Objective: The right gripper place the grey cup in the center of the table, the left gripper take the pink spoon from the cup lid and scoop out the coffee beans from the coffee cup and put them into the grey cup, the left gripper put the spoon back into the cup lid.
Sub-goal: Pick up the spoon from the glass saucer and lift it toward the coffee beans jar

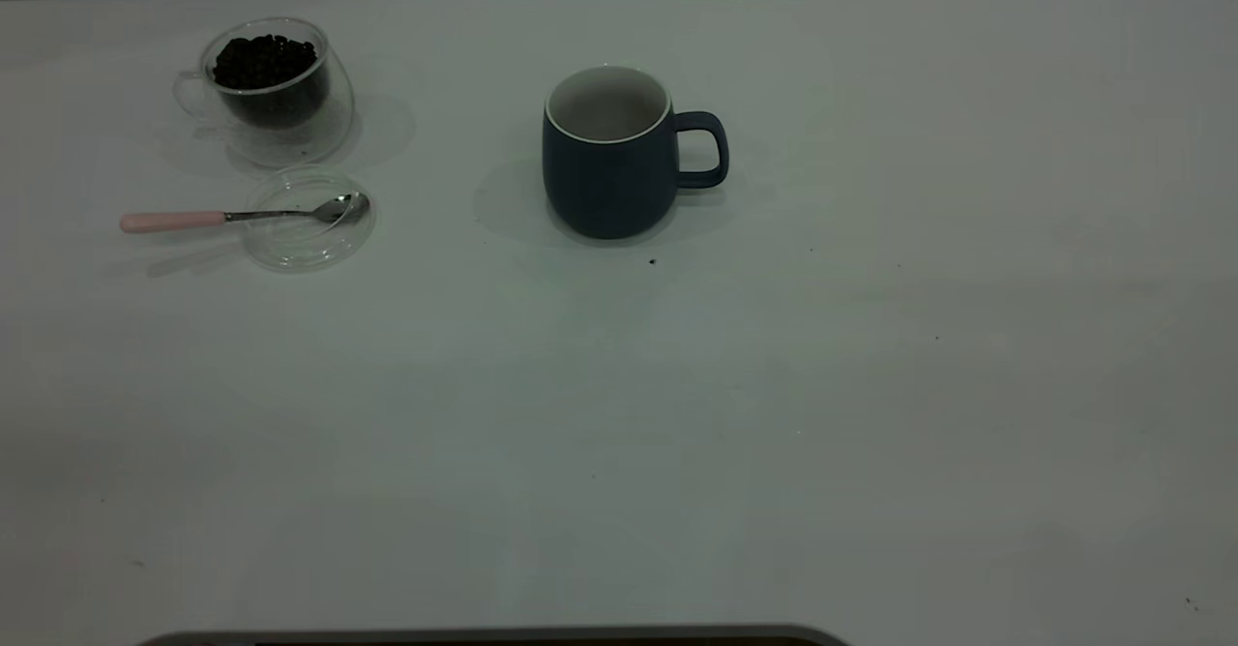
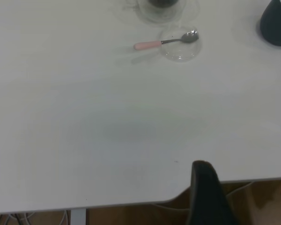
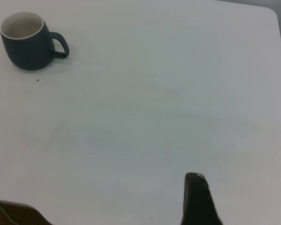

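The grey cup (image 1: 607, 158) stands upright near the table's middle, handle to the right, and looks empty; it also shows in the right wrist view (image 3: 28, 44). The coffee cup (image 1: 276, 95) with coffee beans (image 1: 264, 61) stands at the back left. In front of it lies the cup lid (image 1: 308, 220), with the pink spoon (image 1: 232, 218) resting bowl-on-lid, handle pointing left. My left gripper (image 2: 246, 183) is open and empty over the near table edge, far from the spoon (image 2: 164, 43). My right gripper (image 3: 241, 192) is open and empty, far from the cup.
The white table (image 1: 774, 385) has a few dark specks, one (image 1: 652, 261) just in front of the grey cup. A dark edge (image 1: 484, 636) lies along the near side. Neither arm shows in the exterior view.
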You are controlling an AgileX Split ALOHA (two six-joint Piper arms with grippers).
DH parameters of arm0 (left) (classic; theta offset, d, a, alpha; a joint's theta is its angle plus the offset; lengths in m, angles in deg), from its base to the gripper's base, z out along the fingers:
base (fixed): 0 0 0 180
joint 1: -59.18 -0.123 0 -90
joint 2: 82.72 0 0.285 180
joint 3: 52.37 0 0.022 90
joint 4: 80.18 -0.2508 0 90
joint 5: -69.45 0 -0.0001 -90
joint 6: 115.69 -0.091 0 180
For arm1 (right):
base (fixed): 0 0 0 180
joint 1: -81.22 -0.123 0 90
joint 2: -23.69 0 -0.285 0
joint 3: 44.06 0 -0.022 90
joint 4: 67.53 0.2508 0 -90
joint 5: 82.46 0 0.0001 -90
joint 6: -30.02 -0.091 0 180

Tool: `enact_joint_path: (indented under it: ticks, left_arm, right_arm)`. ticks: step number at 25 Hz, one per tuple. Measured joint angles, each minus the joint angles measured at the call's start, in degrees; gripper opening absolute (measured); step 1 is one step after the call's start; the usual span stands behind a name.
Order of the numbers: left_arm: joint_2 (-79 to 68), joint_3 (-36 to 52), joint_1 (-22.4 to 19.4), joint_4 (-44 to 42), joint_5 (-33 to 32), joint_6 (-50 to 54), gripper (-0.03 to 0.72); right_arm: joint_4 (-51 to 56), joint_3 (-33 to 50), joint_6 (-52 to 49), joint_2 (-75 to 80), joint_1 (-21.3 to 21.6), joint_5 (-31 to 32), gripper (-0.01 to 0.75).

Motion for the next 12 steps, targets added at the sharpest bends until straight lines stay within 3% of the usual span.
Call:
enact_joint_path:
  ticks: [12]
  left_arm:
    - [0.00, 0.00, 0.00, 0.00, 0.00, 0.65, 0.474]
  right_arm:
    - [0.00, 0.00, -0.28, 0.00, 0.00, 0.00, 0.497]
